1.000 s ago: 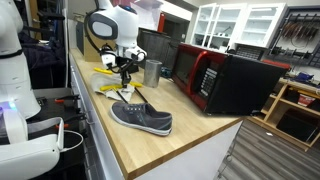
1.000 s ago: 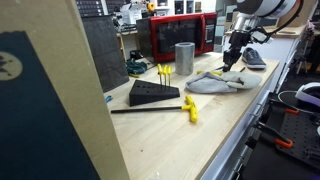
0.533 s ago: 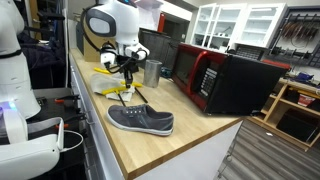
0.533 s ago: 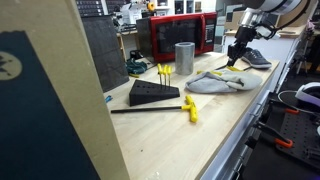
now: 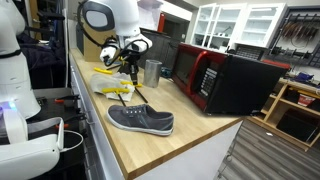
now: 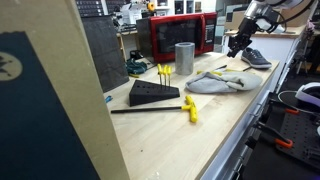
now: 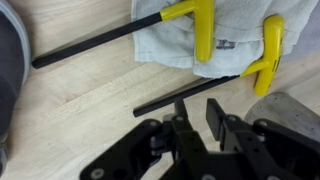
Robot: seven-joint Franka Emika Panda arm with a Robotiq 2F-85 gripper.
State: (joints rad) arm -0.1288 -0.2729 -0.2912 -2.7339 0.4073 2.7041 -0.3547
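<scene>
A yellow-handled key (image 7: 190,96) is seen with its black shaft lying crosswise below the fingertips of the gripper (image 7: 196,112); it is not pinched.

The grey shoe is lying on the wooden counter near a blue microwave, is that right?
No. The microwave is red, not blue, as both exterior views show. The grey shoe does lie on the wooden counter near it.

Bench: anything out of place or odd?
A grey shoe lies among the tools on the bench. Two yellow-handled wrenches lie loose on a crumpled towel, and a third wrench on the wood, rather than in the black rack.
</scene>
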